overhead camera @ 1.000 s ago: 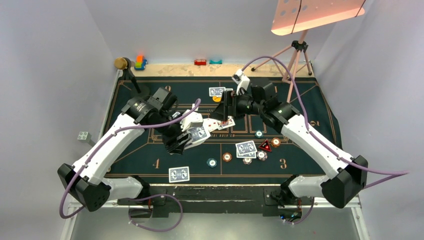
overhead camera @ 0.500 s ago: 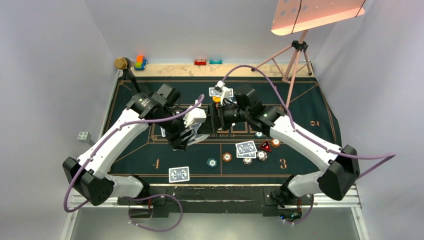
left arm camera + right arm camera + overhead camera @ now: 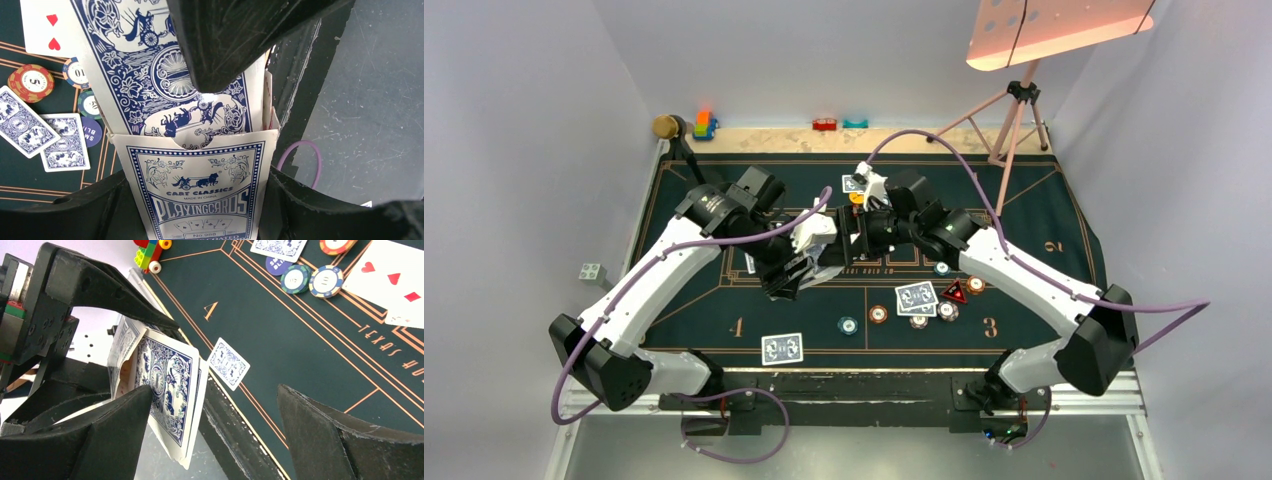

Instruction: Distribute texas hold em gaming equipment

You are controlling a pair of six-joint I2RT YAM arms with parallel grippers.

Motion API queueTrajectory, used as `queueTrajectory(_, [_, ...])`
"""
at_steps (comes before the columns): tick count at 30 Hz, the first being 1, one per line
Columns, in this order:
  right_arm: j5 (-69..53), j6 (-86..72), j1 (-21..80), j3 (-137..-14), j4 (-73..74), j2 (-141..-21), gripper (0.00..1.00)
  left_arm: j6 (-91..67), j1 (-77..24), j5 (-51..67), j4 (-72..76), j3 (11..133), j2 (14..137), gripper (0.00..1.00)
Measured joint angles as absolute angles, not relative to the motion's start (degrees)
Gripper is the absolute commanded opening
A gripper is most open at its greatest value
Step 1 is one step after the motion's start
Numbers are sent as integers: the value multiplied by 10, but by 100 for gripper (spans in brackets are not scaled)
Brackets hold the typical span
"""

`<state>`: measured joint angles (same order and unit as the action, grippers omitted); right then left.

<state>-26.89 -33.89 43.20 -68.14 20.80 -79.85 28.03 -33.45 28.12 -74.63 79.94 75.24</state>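
Note:
My left gripper (image 3: 807, 264) is shut on a blue-and-white playing card box (image 3: 197, 190), held above the green felt mat (image 3: 1044, 215). Blue-backed cards (image 3: 145, 75) stick out of the box's open end. My right gripper (image 3: 852, 238) is open and meets the box head-on. One of its fingers (image 3: 235, 40) lies over the top card, and in the right wrist view the cards (image 3: 167, 390) sit beside its left finger. Face-down cards (image 3: 917, 297), poker chips (image 3: 878, 314) and a red triangular marker (image 3: 954, 292) lie on the mat. A yellow button (image 3: 857, 198) peeks out by the right wrist.
A single face-down card (image 3: 782, 347) lies near the front edge and another pair (image 3: 854, 184) at the back. Face-up cards (image 3: 392, 280) lie mid-mat. Toy blocks (image 3: 705, 124) sit on the far ledge. A lamp tripod (image 3: 1014, 110) stands back right.
My right gripper has moved a little closer to the card box and opened a little wider. My left gripper has barely moved, still shut on the box.

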Motion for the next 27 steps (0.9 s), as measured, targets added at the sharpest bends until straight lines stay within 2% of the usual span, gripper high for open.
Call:
queueTrajectory(4, [-242, -336, 432, -688, 224, -790, 96, 280, -335, 282, -747, 799, 752, 0])
queueTrajectory(9, [-215, -332, 431, -691, 234, -777, 90, 280, -335, 284, -747, 799, 752, 0])
queueTrajectory(12, [-203, -329, 431, -694, 236, -774, 83, 281, -335, 286, -747, 799, 752, 0])
queueTrajectory(17, [-200, -327, 431, -695, 236, -771, 64, 281, -335, 286, -748, 799, 752, 0])
queueTrajectory(21, [-200, -327, 431, -701, 236, -771, 61, 281, -335, 286, -751, 799, 752, 0])
queueTrajectory(27, [-199, -324, 431, -711, 236, -771, 51, 281, -335, 286, -751, 799, 750, 0])
